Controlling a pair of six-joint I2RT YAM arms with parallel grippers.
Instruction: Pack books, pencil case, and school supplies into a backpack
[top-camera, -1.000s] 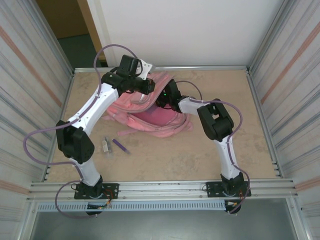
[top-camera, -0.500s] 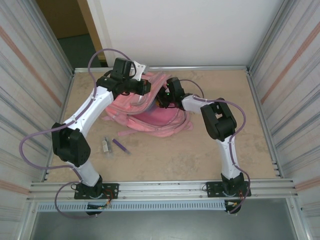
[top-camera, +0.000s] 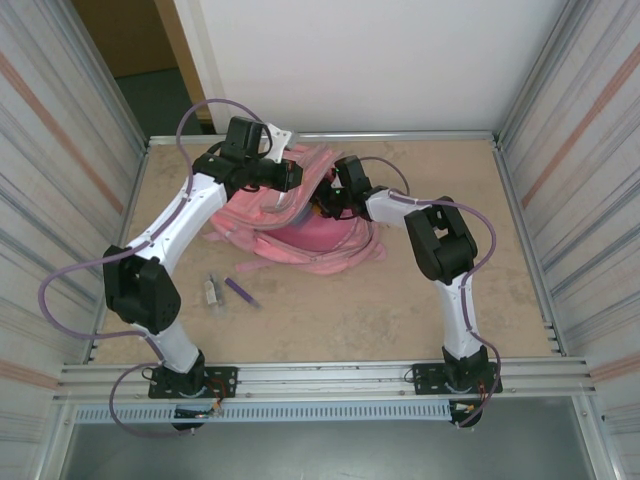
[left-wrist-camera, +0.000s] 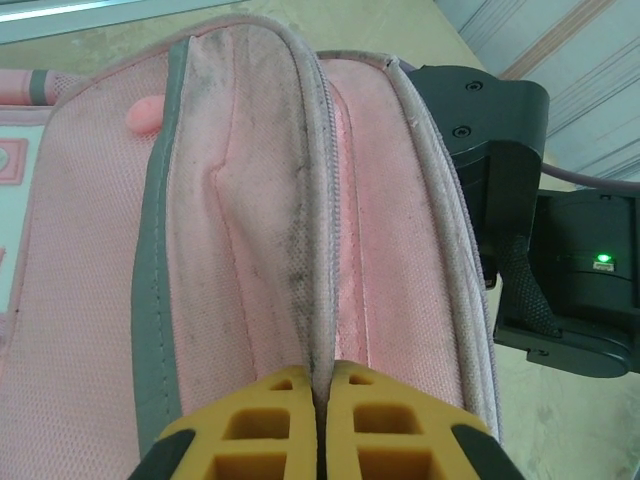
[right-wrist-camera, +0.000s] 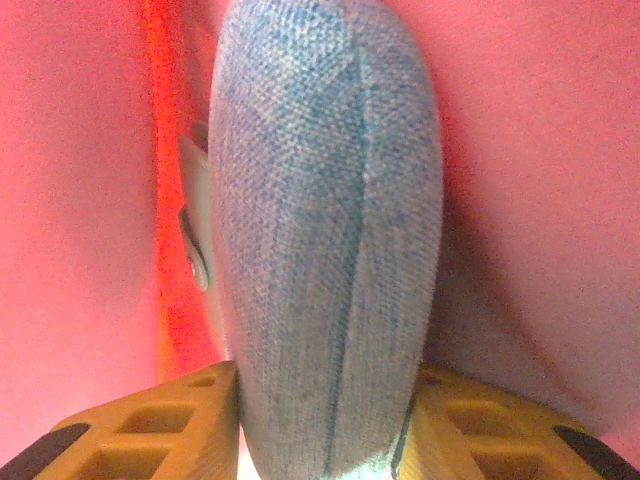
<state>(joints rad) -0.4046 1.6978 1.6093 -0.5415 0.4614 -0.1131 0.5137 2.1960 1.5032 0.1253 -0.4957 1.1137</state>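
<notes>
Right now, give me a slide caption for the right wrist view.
The right fingers grip the blue pencil case inside the pink backpack.

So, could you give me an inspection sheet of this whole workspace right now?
Surface: tan table.
Job's things: pink backpack, open; slate-blue pencil case inside it; purple pen and grey-white stick lying on the table.
Clutter: nothing seen.
End effectors: left end effector pinches the backpack's rim; right end effector grips the pencil case.
Cables: purple cables loop beside both arms.
Surroundings: striped walls either side, white wall behind.
</notes>
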